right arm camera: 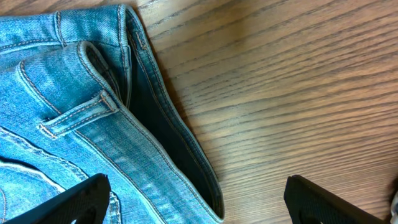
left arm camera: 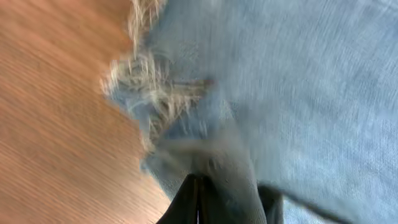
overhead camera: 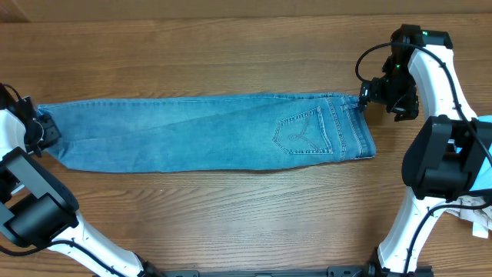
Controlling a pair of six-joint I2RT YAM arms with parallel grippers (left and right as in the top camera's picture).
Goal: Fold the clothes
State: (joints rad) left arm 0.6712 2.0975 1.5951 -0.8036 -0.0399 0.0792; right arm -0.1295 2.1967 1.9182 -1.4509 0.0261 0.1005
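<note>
1. Jeans (overhead camera: 215, 132) are laid flat & lengthwise across the wooden counter (overhead camera: 231, 46) — legs to the left, waistband to the right, back pocket (overhead camera: 300, 131) facing up.
2. Left hand (overhead camera: 42, 131) is seen at the leg ends. In the wrist view (blurred) denim by the frayed hem (left arm camera: 149, 93) is under its closed dark fingers (left arm camera: 186, 202).
3. Right hand (overhead camera: 367, 94) is held at the waistband's far corner w/ fingers spread wide. One finger (right arm camera: 81, 199) is over denim below a belt loop (right arm camera: 78, 115), the other over bare wood.
4. Right arm's black joint block (overhead camera: 442, 158) is seen near the waistband end, not touching it.
5. A white item (overhead camera: 478, 219) is seen at the right edge — partly cut off, well apart from the jeans.
</note>
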